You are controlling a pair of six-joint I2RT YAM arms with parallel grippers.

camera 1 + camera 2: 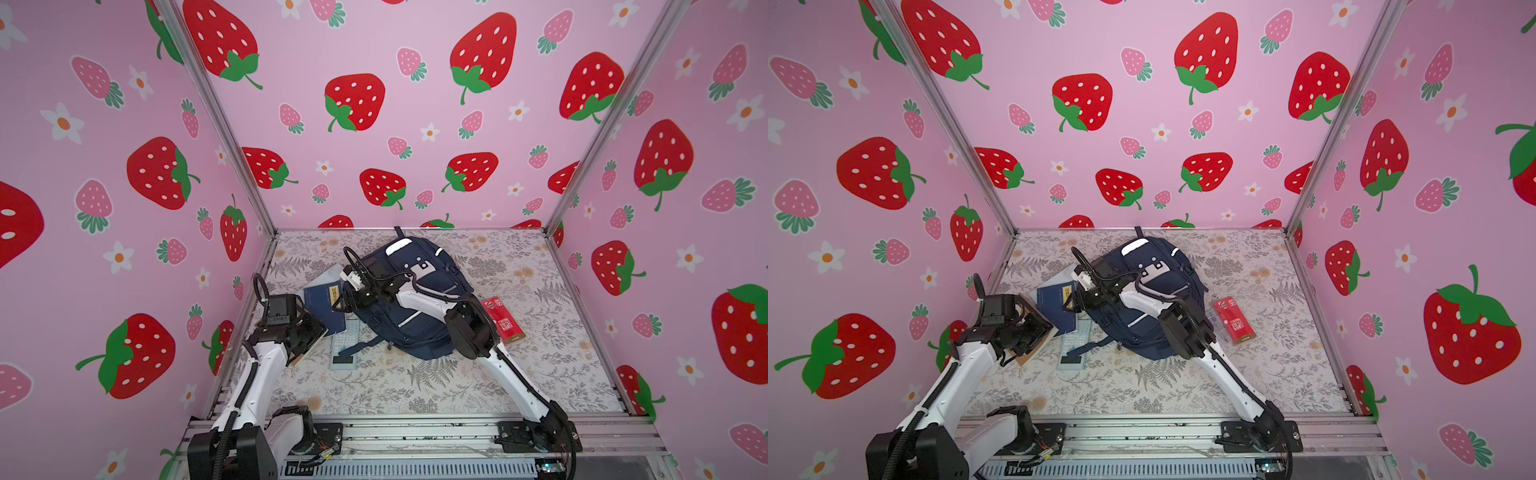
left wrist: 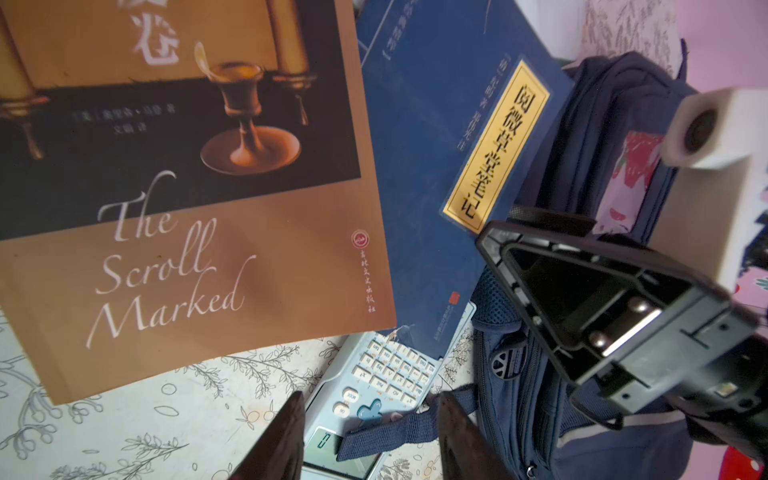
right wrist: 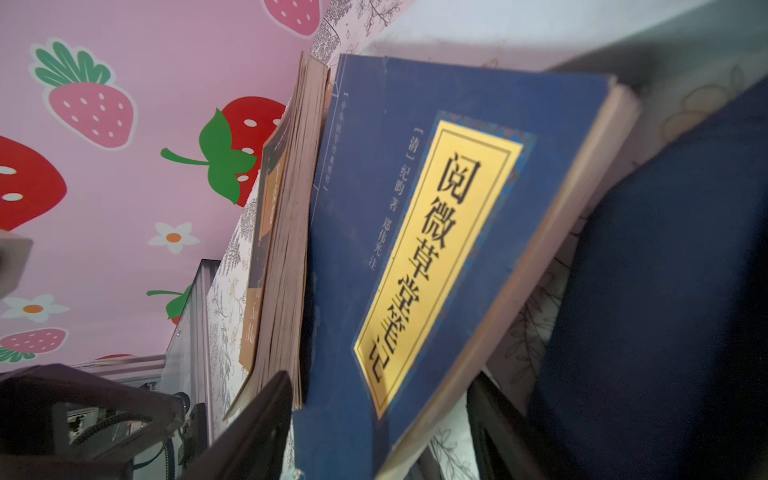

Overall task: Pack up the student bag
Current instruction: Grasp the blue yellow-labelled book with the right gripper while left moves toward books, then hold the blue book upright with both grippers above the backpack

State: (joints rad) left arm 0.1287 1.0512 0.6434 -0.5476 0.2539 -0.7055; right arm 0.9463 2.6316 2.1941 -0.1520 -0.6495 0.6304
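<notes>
Student bag [image 1: 415, 343] lies flat on the table [image 1: 519, 374], nothing visibly packed. Left of bag: brown book [image 2: 208, 249], blue book [image 3: 374, 249], calculator [image 2: 382, 374]. Right of bag: red packet [image 1: 503, 318]. All remain to pack. Left gripper [image 2: 370, 401]: jaws apart, empty. Right gripper [image 3: 378, 376] straddles blue book's corner; cannot tell if clamped.

Navy student bag [image 1: 415, 336] lies flat, front up.

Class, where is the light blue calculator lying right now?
In both top views the calculator lies left of centre on the table, its far end under the blue book, just left of the student bag.
</notes>
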